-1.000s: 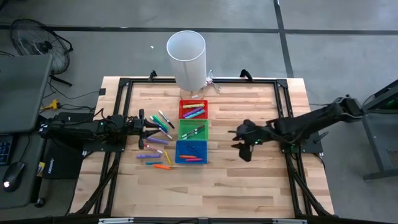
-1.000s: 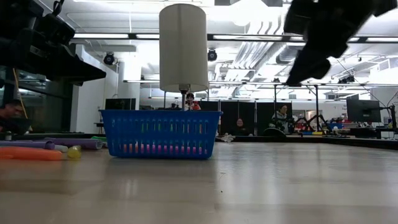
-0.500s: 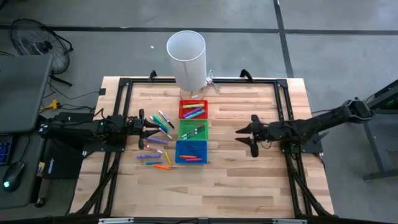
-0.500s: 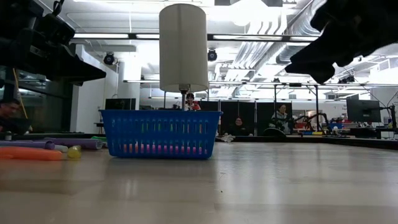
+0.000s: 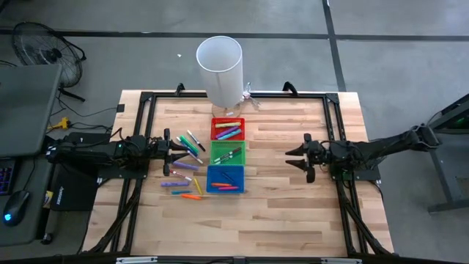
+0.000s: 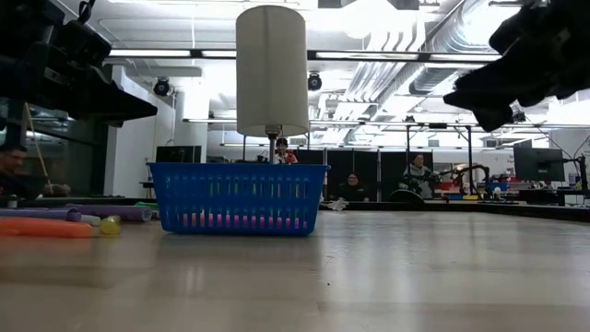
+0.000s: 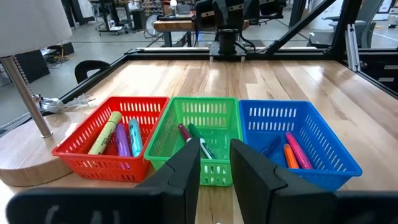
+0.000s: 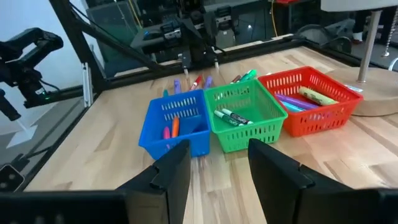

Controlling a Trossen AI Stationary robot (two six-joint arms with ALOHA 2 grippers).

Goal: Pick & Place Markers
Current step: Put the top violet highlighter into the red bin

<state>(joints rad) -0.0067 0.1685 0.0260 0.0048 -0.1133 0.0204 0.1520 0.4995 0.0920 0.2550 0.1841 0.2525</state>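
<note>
Left tool, fingers apart and empty, sits beside loose thin coloured markers; right tool, fingers spread and empty, hovers right of the small plastic bins.

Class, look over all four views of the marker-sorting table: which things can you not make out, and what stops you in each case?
- Low view: the green and red bins are hidden behind the blue bin.
- High view: the loose markers are too small to count surely.
- Left wrist view: the loose markers are out of frame.
- Low view: the right claw is a dark silhouette against bright ceiling lights.
</note>
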